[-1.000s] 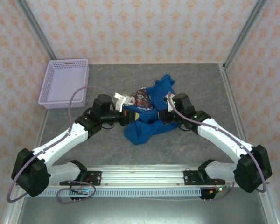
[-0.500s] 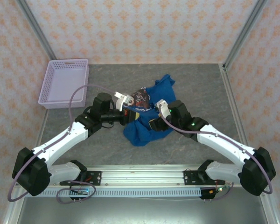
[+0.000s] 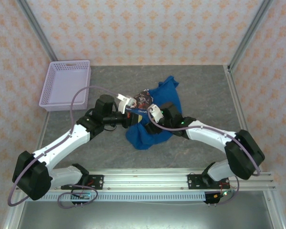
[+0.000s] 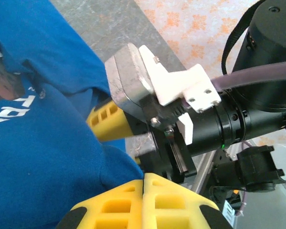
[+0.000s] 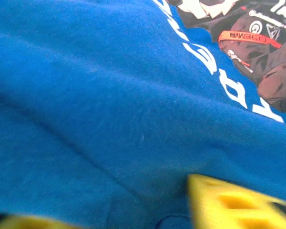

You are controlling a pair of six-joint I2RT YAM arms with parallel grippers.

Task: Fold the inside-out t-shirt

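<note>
Bright, even light falls from overhead on the inside-out t-shirt (image 3: 140, 136), so the table (image 3: 205, 86) around it carries only faint, soft-edged shadows and no glare. From the right wrist, the cloth nearest the lens is smeared, while the shirt's lettering is sharper. From the left wrist, the shirt looks somewhat soft and the background beyond it is about as clear.

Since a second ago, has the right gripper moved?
Yes. The right gripper has shifted left across the t-shirt, toward the side where the basket sits, and closer to the left gripper.
</note>
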